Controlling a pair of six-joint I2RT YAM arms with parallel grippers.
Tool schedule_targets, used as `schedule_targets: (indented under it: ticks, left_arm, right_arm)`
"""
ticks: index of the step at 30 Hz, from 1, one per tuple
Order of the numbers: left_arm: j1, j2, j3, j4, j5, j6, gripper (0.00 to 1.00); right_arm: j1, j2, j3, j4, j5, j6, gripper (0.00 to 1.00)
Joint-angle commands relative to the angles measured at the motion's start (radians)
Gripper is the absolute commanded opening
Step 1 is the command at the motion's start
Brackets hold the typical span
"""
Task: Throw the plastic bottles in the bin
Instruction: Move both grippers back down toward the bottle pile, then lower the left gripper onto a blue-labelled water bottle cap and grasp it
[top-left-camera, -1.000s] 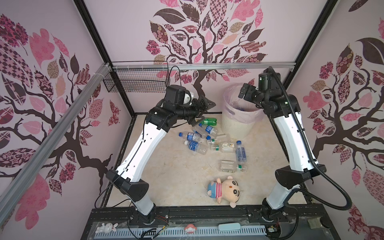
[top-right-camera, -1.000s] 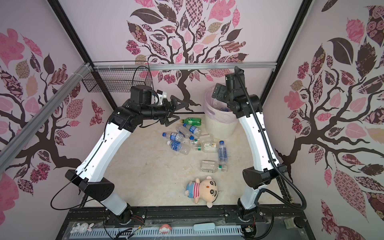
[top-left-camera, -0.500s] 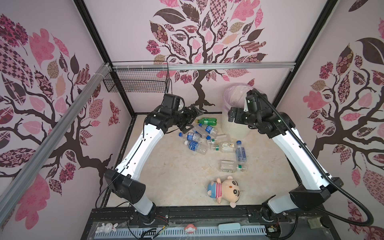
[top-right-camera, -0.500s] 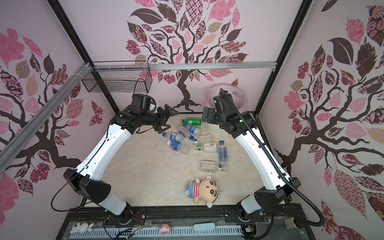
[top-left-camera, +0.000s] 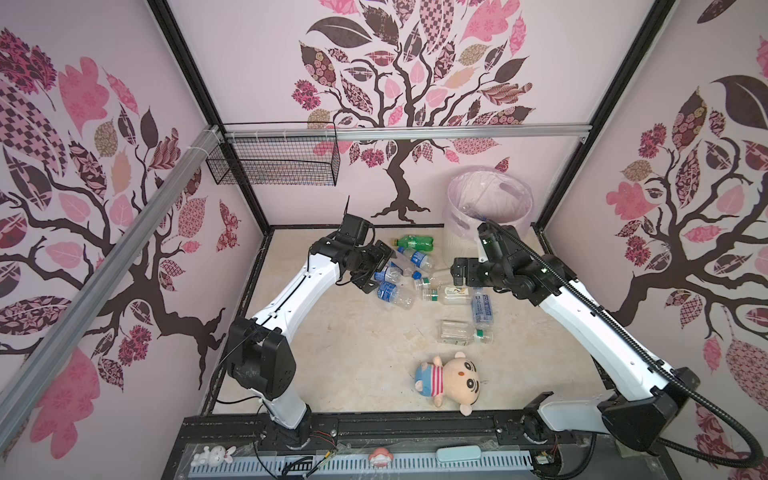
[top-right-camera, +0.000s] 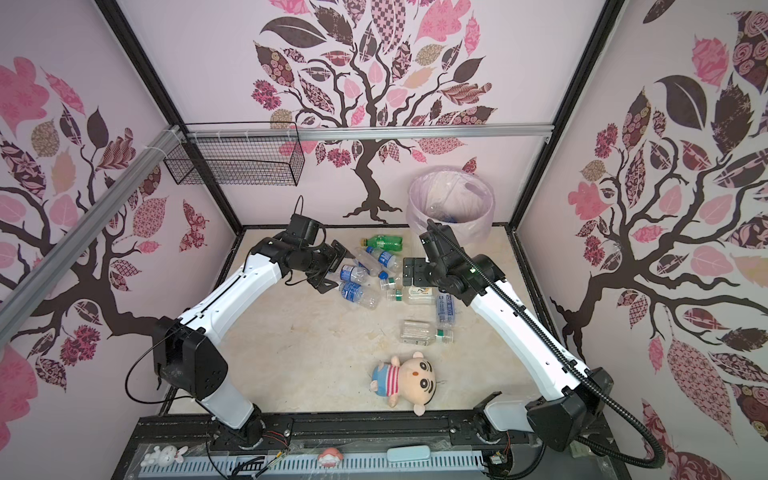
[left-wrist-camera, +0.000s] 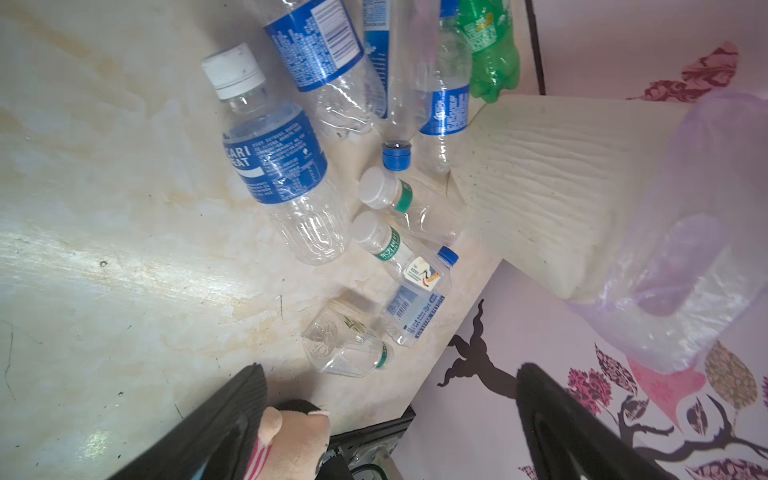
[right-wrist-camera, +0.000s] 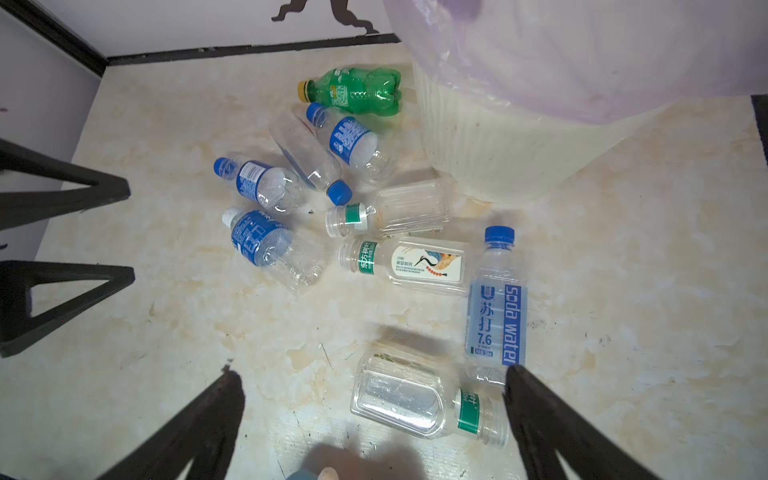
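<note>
Presently, nine plastic bottles are observed lying on their sides on the floor. They are clustered just beside the bin, which stands in the far right corner. A green bottle is found at the far edge of the cluster, near the back wall. A soda-water bottle and a clear bottle with a green collar are found at the near edge. Clear plastic is made out inside the bin's pink liner in both top views, but the pieces cannot be counted.

The left gripper is seen with its jaws spread wide and empty. It is positioned over two blue-labelled bottles at the left edge of the cluster, and contact cannot be confirmed. The right gripper is likewise spread wide and empty, and is held above the side of the cluster nearest the bin. In the right wrist view, the clear bottle with a green collar is framed between its fingers, on the floor below.

A plush doll is noted just in front of the nearest bottle, toward the front rail. A wire basket is hung on the back wall at the left.
</note>
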Motion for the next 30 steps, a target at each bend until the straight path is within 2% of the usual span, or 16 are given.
schedule_targets:
  ticks: [1, 7, 14, 23, 30]
  left_arm:
    - [0.001, 0.037, -0.034, 0.007, -0.047, -0.062, 0.97]
    - [0.004, 0.145, -0.023, -0.006, -0.051, -0.066, 0.97]
    - [0.013, 0.269, 0.052, -0.045, -0.089, 0.013, 0.97]
    - [0.034, 0.317, -0.006, 0.065, -0.049, 0.014, 0.97]
    - [0.032, 0.343, -0.006, 0.117, -0.062, 0.026, 0.97]
  right_arm:
    - [0.032, -0.04, -0.026, -0.011, 0.008, -0.05, 1.0]
    - [0.053, -0.018, -0.061, 0.003, 0.005, -0.059, 1.0]
    - [0.2, 0.08, 0.003, -0.031, 0.145, -0.13, 0.99]
    - [0.201, 0.061, 0.005, -0.024, 0.115, -0.014, 1.0]
    - [0.2, 0.034, -0.056, 0.002, 0.107, -0.01, 1.0]
